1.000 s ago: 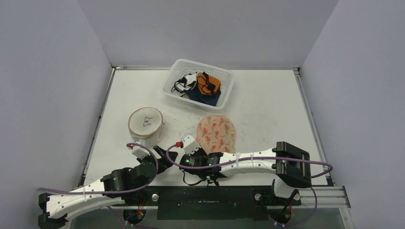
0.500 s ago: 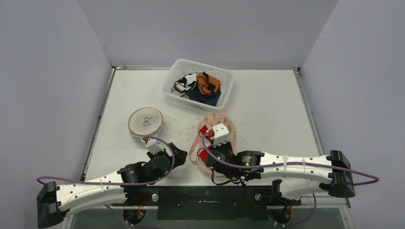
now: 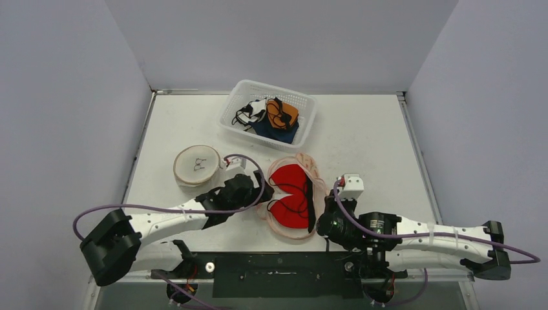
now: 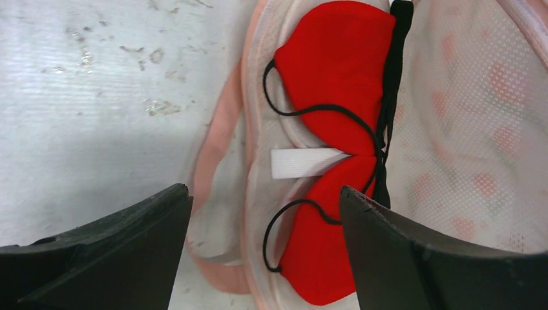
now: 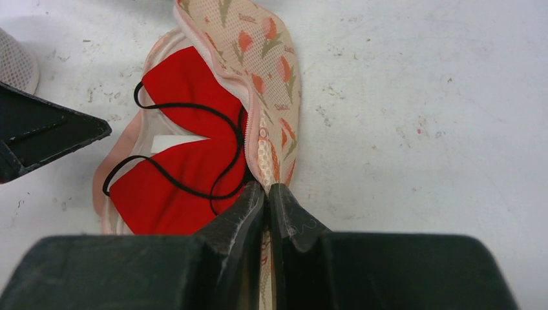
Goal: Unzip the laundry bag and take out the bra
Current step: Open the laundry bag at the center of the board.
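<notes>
Currently the laundry bag lies unzipped on the table, its floral mesh flap turned aside. The bra lies inside it, red smooth cups with thin black straps. Right gripper: fingers pinched tight on the flap's pink zipper edge. Left gripper: fingers spread wide above the bag's left rim. Beyond the bag, a white lattice basket holds dark and orange garments. Left of the bag sits a round white mesh pouch.

The laundry bag lies open from above, with the bra exposed. The left gripper, jaws wide, crowds its left edge, and the right gripper pinches its right flap. A basket stands beyond the bag and a round white pouch to its left. To its right is bare table.
</notes>
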